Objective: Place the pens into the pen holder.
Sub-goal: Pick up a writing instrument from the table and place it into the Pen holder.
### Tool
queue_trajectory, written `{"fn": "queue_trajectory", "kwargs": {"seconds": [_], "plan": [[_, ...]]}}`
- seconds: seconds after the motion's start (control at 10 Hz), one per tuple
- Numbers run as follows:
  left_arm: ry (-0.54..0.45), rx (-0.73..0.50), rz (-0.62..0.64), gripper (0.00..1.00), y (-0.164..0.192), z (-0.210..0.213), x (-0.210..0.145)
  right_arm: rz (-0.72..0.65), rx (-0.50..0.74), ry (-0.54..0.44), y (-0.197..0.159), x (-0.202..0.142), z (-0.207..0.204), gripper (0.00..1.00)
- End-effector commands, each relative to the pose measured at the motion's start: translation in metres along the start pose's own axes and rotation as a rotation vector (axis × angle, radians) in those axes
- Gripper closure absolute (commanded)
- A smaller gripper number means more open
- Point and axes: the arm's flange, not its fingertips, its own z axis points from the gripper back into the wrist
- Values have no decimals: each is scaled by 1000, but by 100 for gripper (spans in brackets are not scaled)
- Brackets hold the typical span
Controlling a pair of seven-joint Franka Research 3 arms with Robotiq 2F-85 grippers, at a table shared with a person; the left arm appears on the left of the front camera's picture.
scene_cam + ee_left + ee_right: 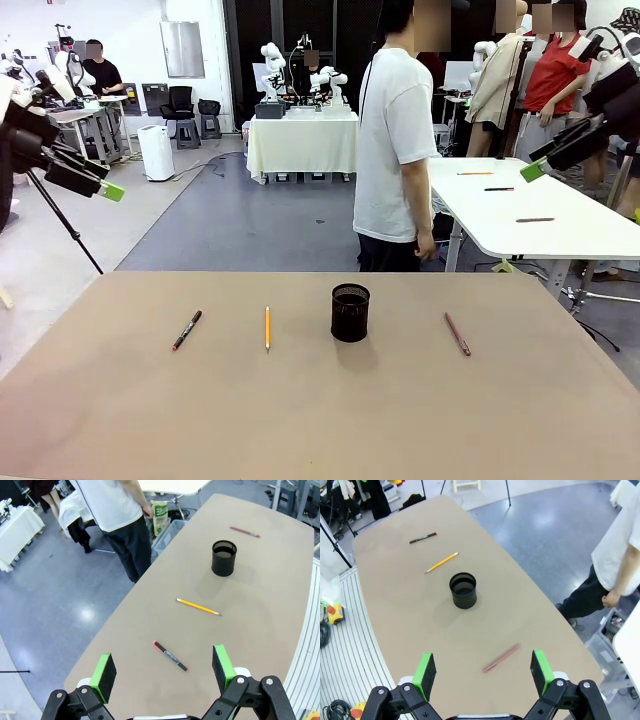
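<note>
I see the pen holder [350,312], a small black wire-mesh cup, standing upright with its mouth open near the middle of the tan table [320,420]. All three pens lie flat on the tabletop outside it, none touching it or each other. The orange-yellow pencil [267,328] lies near the holder's left side, running almost straight toward the far edge. Farther left I see the black pen with red ends [186,330], slightly slanted. On the holder's right lies the reddish-brown pen [457,334], also slanted.
</note>
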Motion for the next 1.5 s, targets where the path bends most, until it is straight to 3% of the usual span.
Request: {"fn": "queue_trajectory", "kwargs": {"seconds": [0.0,1.3,1.4], "plan": [[-6,3,4,0,0,2,-1,6,2,-1,0,3,-1,0],[5,8,-1,0,0,1,0,6,2,-1,0,3,-1,0],[67,-85,53,0,-5,-2,10,6,2,-1,0,3,-1,0]]}}
